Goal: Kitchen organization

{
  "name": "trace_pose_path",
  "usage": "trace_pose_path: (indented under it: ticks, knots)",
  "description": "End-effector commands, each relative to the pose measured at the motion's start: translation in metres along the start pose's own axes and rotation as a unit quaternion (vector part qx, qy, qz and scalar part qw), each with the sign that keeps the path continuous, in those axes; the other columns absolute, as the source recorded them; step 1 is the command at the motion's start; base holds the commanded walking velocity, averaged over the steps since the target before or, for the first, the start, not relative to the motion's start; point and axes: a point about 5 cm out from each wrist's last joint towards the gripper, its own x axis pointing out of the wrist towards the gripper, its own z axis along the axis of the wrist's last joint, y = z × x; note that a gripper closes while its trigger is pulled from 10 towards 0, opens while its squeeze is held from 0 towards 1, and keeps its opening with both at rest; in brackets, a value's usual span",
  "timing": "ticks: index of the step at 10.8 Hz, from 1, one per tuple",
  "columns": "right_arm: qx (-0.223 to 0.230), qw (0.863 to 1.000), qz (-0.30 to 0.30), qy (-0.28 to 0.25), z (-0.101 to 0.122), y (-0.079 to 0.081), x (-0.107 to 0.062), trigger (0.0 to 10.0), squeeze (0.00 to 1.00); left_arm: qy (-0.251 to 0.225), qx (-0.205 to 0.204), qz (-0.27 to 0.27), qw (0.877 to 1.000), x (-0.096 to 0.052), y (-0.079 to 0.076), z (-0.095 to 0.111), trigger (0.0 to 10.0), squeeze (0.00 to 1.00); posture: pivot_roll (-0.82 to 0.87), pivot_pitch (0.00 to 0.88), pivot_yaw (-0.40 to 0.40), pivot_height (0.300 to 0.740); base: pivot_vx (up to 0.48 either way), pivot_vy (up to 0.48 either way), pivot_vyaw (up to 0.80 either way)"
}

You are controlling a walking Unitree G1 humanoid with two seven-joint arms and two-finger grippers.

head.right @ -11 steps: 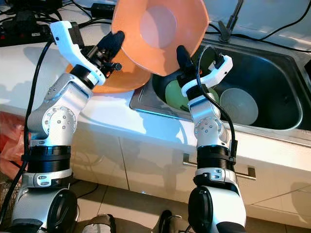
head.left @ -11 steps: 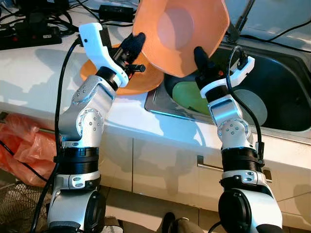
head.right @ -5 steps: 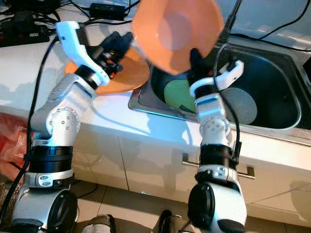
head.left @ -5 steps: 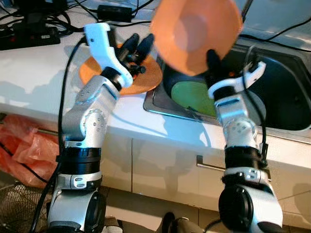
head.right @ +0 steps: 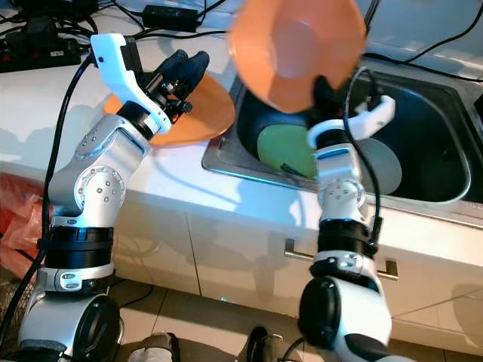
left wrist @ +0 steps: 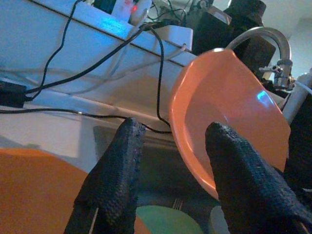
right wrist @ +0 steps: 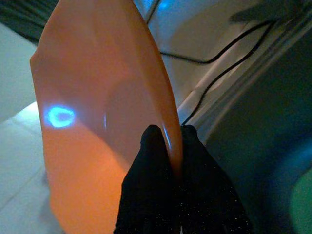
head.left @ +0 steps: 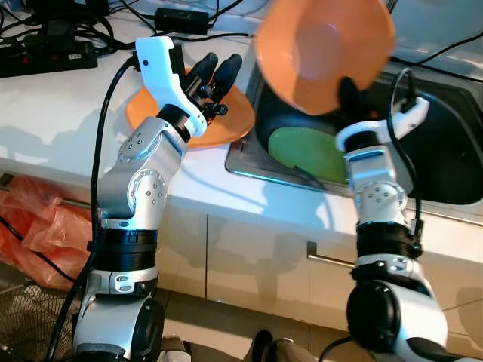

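Observation:
My right gripper [head.left: 349,84] is shut on the lower rim of an orange bowl [head.left: 323,53], holding it tilted on edge above the steel sink [head.left: 453,98]. The right wrist view shows the rim pinched between the fingers [right wrist: 156,161] of that gripper. My left gripper [head.left: 219,69] is open and hangs over an orange plate [head.left: 226,121] that lies on the white counter [head.left: 68,121] left of the sink. In the left wrist view the bowl [left wrist: 229,112] stands apart from the fingertips [left wrist: 127,141]. A green plate [head.left: 302,151] and a grey plate [head.right: 389,170] lie in the sink.
Black cables and a power strip [head.left: 53,56] run along the back of the counter. The tap [left wrist: 265,39] rises behind the sink. An orange bag [head.left: 38,226] and a wire basket [head.left: 26,324] sit on the floor to my left. Cabinet fronts with a handle [head.left: 328,260] are below.
The left gripper has let go of the bowl and opened, staying over the orange plate. The right gripper has carried the bowl to the right, over the sink.

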Motion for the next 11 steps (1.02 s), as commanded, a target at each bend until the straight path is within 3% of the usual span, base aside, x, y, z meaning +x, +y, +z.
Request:
trace_pose_path:
  ticks: [1,2,3,4,7,8,9,11]
  knots:
    - [-0.028,0.999,-0.007,-0.031,0.016,0.001,0.004,0.0,0.0,0.004,0.011,-0.002,1.0,-0.001,-0.003,-0.001,10.0,0.0,0.1,0.123,-0.079,0.74,0.0,0.0,0.0]
    - [-0.054,0.998,-0.023,-0.039,0.022,-0.005,0.004,0.0,0.0,0.01,0.02,0.002,1.0,-0.002,-0.002,-0.003,10.0,0.0,0.1,0.123,-0.079,0.74,0.0,0.0,0.0]
    - [-0.091,0.994,-0.042,-0.047,0.028,-0.011,0.004,9.1,0.0,0.019,0.03,0.01,0.999,-0.005,0.001,-0.007,10.0,0.0,0.1,0.124,-0.08,0.74,0.0,0.0,0.0]
    - [-0.125,0.989,-0.051,-0.053,0.031,-0.014,0.004,10.0,0.0,0.023,0.031,0.013,0.999,-0.007,0.001,-0.009,10.0,0.0,0.1,0.125,-0.081,0.74,0.0,0.0,0.0]
    - [-0.239,0.968,-0.049,-0.051,0.035,-0.018,0.003,10.0,0.0,0.026,0.037,0.02,0.999,-0.011,0.002,-0.01,10.0,0.0,0.1,0.125,-0.084,0.74,0.0,0.0,0.0]
    - [-0.304,0.951,-0.036,-0.04,0.03,-0.017,0.002,10.0,0.0,0.027,0.04,0.019,0.999,-0.011,0.002,-0.01,10.0,0.0,0.1,0.125,-0.083,0.74,0.0,0.0,0.0]
    - [-0.33,0.943,-0.027,-0.034,0.027,-0.016,0.002,10.0,0.0,0.03,0.045,0.018,0.998,-0.011,0.002,-0.011,10.0,0.0,0.1,0.126,-0.084,0.74,0.0,0.0,0.0]
    - [-0.408,0.913,-0.002,-0.02,0.021,-0.013,0.002,10.0,0.0,0.032,0.046,0.016,0.998,-0.012,0.001,-0.011,10.0,0.0,0.11,0.128,-0.083,0.74,0.0,0.0,0.0]
